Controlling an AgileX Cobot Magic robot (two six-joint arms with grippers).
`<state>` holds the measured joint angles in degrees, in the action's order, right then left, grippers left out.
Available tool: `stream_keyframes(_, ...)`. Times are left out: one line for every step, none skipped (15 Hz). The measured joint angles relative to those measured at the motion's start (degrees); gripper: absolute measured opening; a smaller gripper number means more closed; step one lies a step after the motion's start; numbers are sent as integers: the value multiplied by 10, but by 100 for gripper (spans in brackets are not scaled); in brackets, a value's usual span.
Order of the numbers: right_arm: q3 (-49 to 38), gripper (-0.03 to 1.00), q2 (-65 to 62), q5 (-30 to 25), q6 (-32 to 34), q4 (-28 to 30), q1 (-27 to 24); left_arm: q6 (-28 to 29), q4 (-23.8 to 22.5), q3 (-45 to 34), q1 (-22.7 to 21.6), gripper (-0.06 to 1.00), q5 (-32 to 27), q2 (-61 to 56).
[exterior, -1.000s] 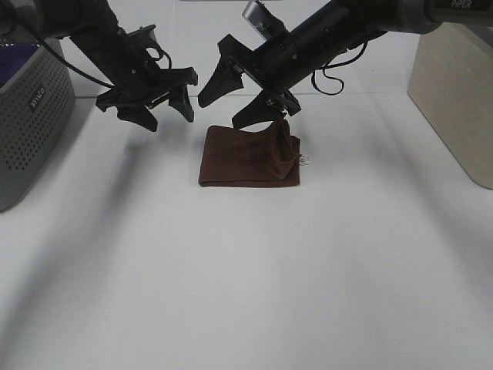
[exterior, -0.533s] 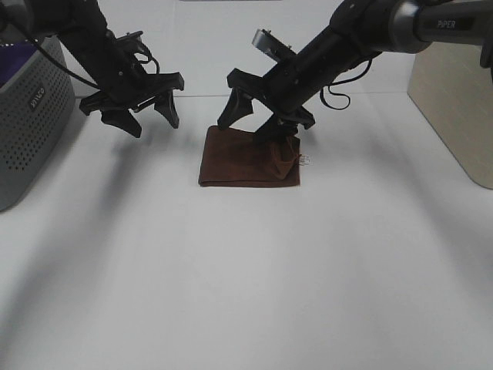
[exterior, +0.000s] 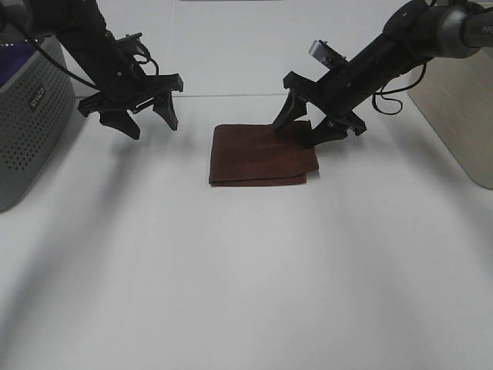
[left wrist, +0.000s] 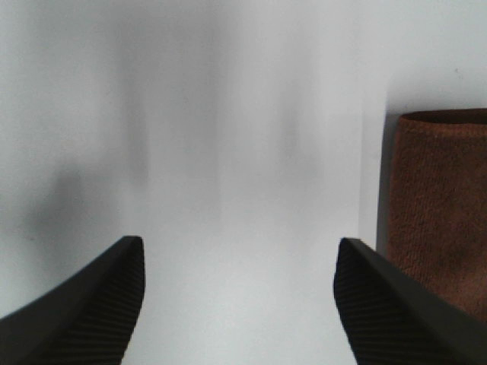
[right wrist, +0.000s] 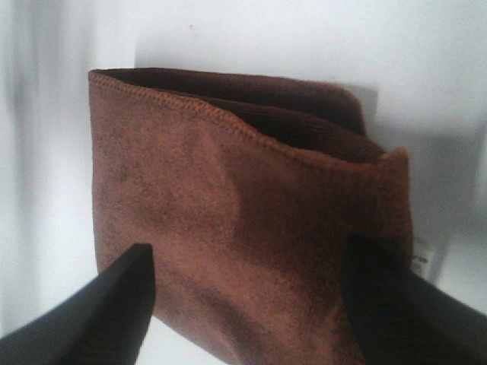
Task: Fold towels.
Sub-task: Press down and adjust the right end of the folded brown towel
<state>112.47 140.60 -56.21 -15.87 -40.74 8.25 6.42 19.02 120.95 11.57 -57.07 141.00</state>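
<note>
Right pincer [exterior: 297, 133] spread above brown towel [exterior: 258, 156]; grey bin [exterior: 35, 131] holds purple item [exterior: 14, 62].

A grey perforated bin [exterior: 27, 131] sits at the left edge of the white worktop [exterior: 246, 277], with something purple [exterior: 14, 62] showing inside it. A beige box [exterior: 458, 123] stands at the right edge, toward the far corner.

- The high exterior camera looks down from the front across the flat white tabletop [exterior: 246, 270], set well back, with both arms in frame.
- The left wrist camera looks closely down between its black ribbed fingers [left wrist: 84, 304], catching one edge of the folded brown terry towel [left wrist: 437, 205].
- The right wrist camera sits closer over that towel, which all three views share.
</note>
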Motion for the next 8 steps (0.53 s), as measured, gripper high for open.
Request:
stream_keyframes(0,66,0,-2,0,2,-2,1,0,0,0,67,-1,0)
stream_keyframes(0,66,0,-3,0,5,-3,1,0,0,0,67,-1,0)
stream_keyframes(0,66,0,-3,0,6,-3,1,0,0,0,67,-2,0)
stream_keyframes(0,66,0,-2,1,10,-3,1,0,0,0,67,-2,0)
stream_keyframes(0,66,0,-1,5,22,-3,1,0,0,0,67,-3,0)
stream_keyframes(0,66,0,2,17,35,-3,1,0,0,0,67,-3,0)
stream_keyframes(0,66,0,4,29,50,-3,1,0,0,0,67,-3,0)
stream_keyframes(0,66,0,6,36,64,-3,1,0,0,0,67,-3,0)
